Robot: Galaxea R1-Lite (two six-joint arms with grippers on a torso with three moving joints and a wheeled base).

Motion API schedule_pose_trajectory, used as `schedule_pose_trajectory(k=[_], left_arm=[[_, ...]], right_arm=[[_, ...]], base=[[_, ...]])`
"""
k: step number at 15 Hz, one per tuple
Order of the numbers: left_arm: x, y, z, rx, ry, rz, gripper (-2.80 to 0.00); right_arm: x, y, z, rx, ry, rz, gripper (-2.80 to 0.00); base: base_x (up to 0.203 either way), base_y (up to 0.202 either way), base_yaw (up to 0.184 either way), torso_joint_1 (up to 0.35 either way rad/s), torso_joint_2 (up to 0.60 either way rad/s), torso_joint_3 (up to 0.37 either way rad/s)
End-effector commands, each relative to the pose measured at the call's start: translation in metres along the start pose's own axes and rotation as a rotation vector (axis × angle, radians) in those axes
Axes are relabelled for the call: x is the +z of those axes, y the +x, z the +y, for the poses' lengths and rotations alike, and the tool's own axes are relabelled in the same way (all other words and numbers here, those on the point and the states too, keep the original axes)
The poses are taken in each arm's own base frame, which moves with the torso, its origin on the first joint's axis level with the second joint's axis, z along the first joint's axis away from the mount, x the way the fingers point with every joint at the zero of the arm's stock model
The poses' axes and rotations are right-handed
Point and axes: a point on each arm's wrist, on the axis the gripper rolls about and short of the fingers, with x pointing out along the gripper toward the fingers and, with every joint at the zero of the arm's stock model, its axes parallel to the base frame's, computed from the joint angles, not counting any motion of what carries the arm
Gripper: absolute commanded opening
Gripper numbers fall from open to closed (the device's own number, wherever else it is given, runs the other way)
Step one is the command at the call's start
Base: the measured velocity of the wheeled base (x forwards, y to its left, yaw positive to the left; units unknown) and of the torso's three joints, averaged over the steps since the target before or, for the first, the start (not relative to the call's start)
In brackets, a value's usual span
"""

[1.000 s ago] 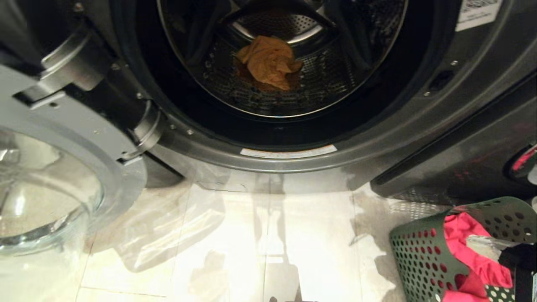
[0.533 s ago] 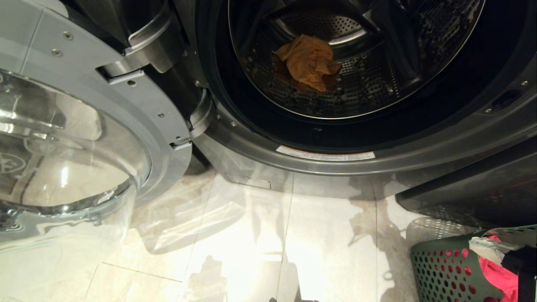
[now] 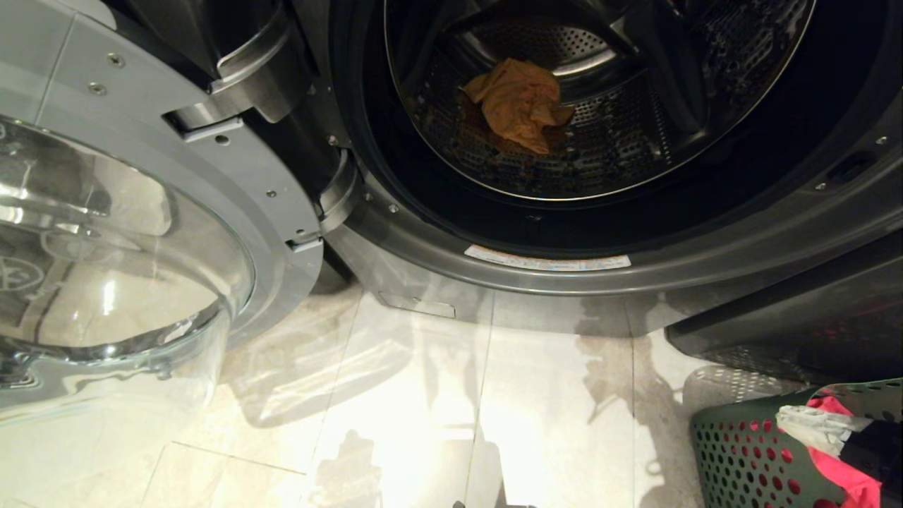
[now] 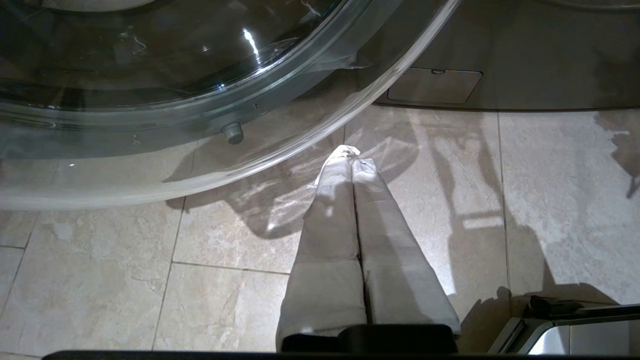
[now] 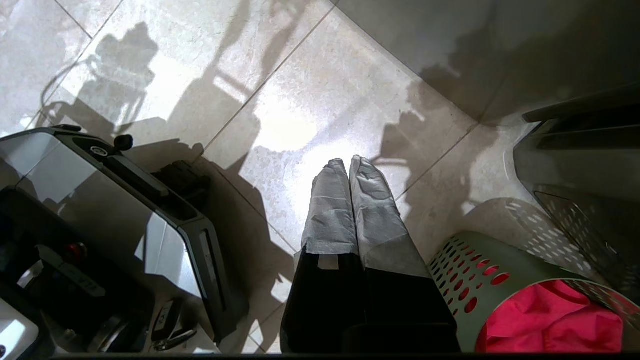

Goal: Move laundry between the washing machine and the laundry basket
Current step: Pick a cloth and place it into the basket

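1. Hanging over the tiled floor (image 5: 300, 100), the right gripper (image 5: 348, 165) is clenched on nothing, the laundry basket (image 5: 465, 270) just beside it with the red-pink garment (image 5: 545, 325) inside, probably the next pick.
2. Left gripper (image 4: 351, 156), likewise clenched and empty, idles below the open glass door (image 4: 150, 75).
3. Well ahead of both, the yellow-orange garment (image 3: 518, 102) lies in the washing machine (image 3: 705, 268) drum.

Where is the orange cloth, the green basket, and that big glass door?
orange cloth (image 3: 520, 102), head view, middle of the crumpled garment in the drum.
green basket (image 3: 741, 451), head view, its holed side wall.
glass door (image 3: 106, 282), head view, the clear bowl of the open door.
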Motion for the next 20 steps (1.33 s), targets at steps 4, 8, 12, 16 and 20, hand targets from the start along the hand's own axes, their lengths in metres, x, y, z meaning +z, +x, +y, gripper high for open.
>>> schedule_pose_trajectory(k=[4, 8, 12, 16, 20], left_arm=[[-0.0112, 0.002, -0.0014, -0.005, -0.002, 0.039, -2.8], [-0.0112, 0.002, -0.0014, -0.005, -0.003, 0.039, -2.8], [-0.0112, 0.002, -0.0014, -0.005, -0.003, 0.039, -2.8], [-0.0112, 0.002, -0.0014, -0.005, -0.003, 0.039, -2.8], [-0.0112, 0.002, -0.0014, -0.005, -0.003, 0.039, -2.8]], right_arm=[[-0.004, 0.0005, 0.0016, 0.007, -0.014, 0.008, -2.8], [-0.0075, -0.0005, 0.0033, 0.008, -0.014, 0.011, -2.8], [-0.0091, -0.0002, 0.0038, 0.011, -0.013, 0.017, -2.8], [-0.0091, -0.0002, 0.0038, 0.011, -0.013, 0.017, -2.8], [-0.0096, -0.0001, 0.0039, 0.011, -0.012, 0.018, -2.8]], base=[[0.0, 0.0, 0.0, 0.0, 0.0, 0.0], [0.0, 0.0, 0.0, 0.0, 0.0, 0.0], [0.0, 0.0, 0.0, 0.0, 0.0, 0.0], [0.0, 0.0, 0.0, 0.0, 0.0, 0.0], [0.071, 0.0, 0.0, 0.004, 0.0, 0.002]])
